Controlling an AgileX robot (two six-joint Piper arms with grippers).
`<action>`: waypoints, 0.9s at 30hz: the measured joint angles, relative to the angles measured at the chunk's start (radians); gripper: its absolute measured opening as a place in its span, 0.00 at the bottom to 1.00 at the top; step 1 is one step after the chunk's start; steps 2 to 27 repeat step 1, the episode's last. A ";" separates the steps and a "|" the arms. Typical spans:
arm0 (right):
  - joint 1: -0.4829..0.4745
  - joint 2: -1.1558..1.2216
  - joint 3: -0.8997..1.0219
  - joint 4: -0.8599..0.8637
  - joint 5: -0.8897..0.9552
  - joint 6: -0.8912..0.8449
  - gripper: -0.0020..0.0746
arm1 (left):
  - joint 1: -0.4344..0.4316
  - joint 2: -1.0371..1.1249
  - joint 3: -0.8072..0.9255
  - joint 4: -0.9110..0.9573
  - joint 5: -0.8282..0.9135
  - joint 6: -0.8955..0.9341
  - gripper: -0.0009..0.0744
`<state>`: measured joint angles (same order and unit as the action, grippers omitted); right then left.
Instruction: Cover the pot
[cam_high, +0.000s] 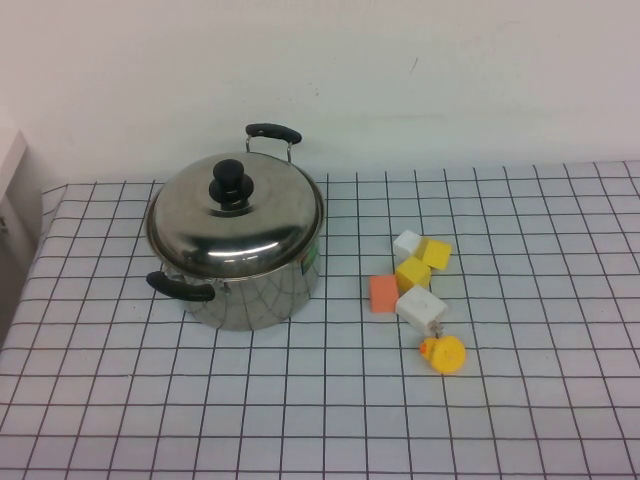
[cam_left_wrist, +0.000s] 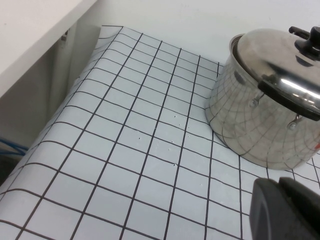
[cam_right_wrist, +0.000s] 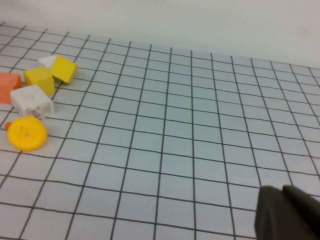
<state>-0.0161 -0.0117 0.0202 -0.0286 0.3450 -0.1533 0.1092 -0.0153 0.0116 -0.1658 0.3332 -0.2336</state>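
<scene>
The large shiny steel pot (cam_high: 255, 295) with two black side handles stands at the back left of the checked cloth. The domed steel lid (cam_high: 235, 215) with a black knob (cam_high: 231, 182) sits on the pot's rim, slightly tilted. Neither arm shows in the high view. In the left wrist view the pot (cam_left_wrist: 250, 125) and lid (cam_left_wrist: 275, 55) are close by, and my left gripper (cam_left_wrist: 279, 184) is shut and empty, high over the cloth beside the pot. In the right wrist view my right gripper (cam_right_wrist: 281, 192) is shut and empty over bare cloth, well away from the pot.
Right of the pot lie small blocks: white (cam_high: 407, 243), yellow (cam_high: 436, 252), yellow (cam_high: 412, 272), orange (cam_high: 384, 293), white (cam_high: 421, 308), and a round yellow toy (cam_high: 443, 353). A white wall runs behind the table. White furniture (cam_left_wrist: 35, 30) stands past the left edge.
</scene>
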 joint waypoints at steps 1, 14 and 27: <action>-0.010 0.000 -0.002 0.000 0.000 0.000 0.02 | 0.000 0.000 0.000 0.000 0.000 0.000 0.01; -0.010 0.000 -0.002 0.000 0.000 0.000 0.02 | 0.000 0.000 0.000 0.000 0.000 0.000 0.01; -0.010 0.000 -0.002 0.000 0.000 0.000 0.02 | 0.000 0.000 0.000 0.000 0.000 0.000 0.01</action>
